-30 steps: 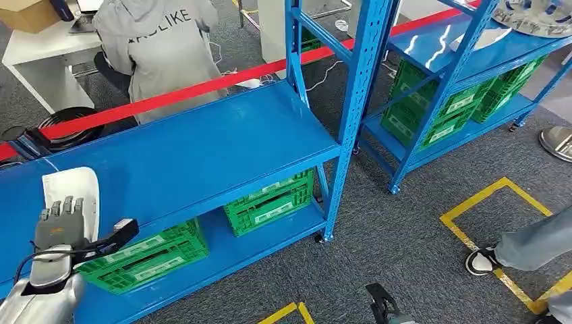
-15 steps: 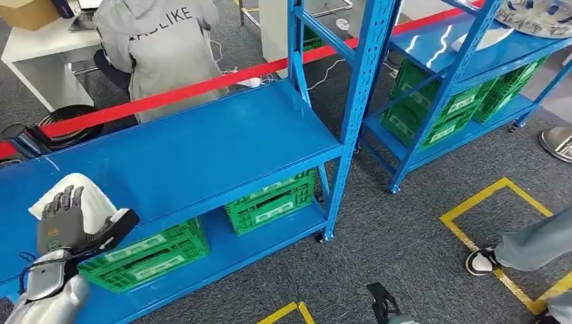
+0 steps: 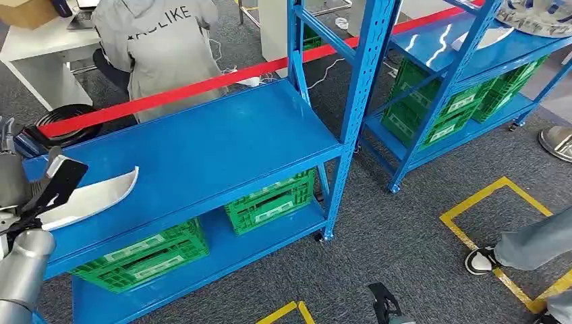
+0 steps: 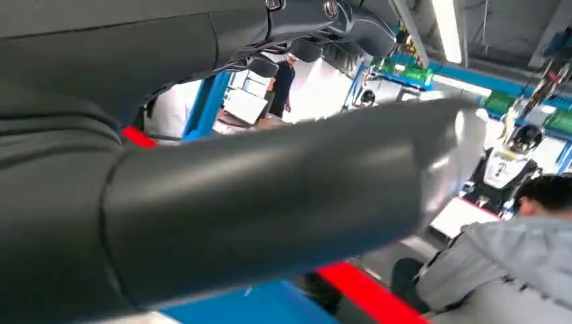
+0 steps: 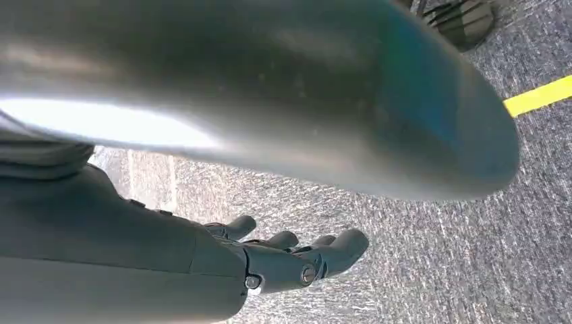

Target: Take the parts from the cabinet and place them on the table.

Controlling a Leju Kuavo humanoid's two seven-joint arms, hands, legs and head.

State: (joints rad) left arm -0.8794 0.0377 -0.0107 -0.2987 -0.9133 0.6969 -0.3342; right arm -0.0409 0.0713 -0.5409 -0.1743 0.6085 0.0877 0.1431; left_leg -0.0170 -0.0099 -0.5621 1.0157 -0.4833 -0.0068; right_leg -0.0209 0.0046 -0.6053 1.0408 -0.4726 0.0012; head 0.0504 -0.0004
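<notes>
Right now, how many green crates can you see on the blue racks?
At least 8. Two stacks of two sit on the near rack's bottom shelf: one at left, one further right. The far rack holds two stacks; posts may hide more.

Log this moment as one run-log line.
stage: part still on shelf | left hand: beside white curved part on blue shelf | right hand: empty, hanging over carpet | table: not in view

I see glossy blue painted metal on the shelf (image 3: 202,148), a smooth white part (image 3: 91,198) with a shiny plastic look near its left edge, green plastic crates (image 3: 270,200) below, and rough grey carpet (image 3: 405,243).
</notes>
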